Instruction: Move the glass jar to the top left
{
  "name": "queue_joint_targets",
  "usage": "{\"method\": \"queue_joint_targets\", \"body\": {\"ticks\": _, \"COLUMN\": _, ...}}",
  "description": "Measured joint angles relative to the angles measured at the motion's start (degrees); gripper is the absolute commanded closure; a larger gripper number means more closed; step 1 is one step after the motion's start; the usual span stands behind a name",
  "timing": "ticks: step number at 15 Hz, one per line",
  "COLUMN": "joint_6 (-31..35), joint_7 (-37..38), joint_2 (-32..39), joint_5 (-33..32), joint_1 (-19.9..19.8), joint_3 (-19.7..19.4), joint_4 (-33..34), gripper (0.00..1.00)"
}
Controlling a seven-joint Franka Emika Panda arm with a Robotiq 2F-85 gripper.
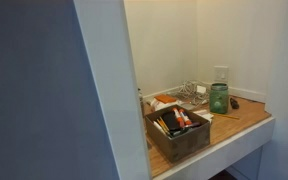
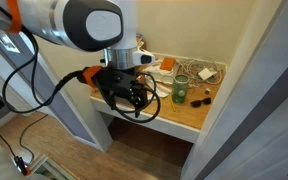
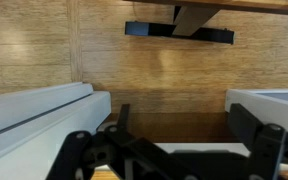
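Observation:
The glass jar (image 1: 218, 97) is green-tinted, with a paler rim. It stands upright on the wooden shelf (image 1: 239, 122) in an alcove, toward the back. It also shows in an exterior view (image 2: 181, 93). My gripper (image 2: 131, 97) hangs at the shelf's front edge, well to the side of the jar and apart from it. In the wrist view my gripper (image 3: 180, 140) has its two dark fingers spread wide with nothing between them. That view shows wood planks and white edges, not the jar.
A brown box (image 1: 177, 131) full of small items sits at the shelf's front. A tangle of white cables lies behind it next to the jar. A small dark object (image 1: 234, 102) lies beside the jar. Alcove walls close in the shelf.

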Motion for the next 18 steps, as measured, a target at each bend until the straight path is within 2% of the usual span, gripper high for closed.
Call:
{"method": "queue_joint_targets", "body": {"ticks": 15, "joint_6": 0.0, "joint_7": 0.0, "joint_2": 0.0, "joint_5": 0.0, "joint_1": 0.0, "joint_3": 0.0, "joint_4": 0.0, "gripper": 0.0}}
{"method": "queue_joint_targets", "body": {"ticks": 18, "joint_6": 2.6, "joint_7": 0.0, "joint_2": 0.5, "joint_5": 0.0, "joint_1": 0.1, "joint_3": 0.0, "joint_4": 0.7, "gripper": 0.0}}
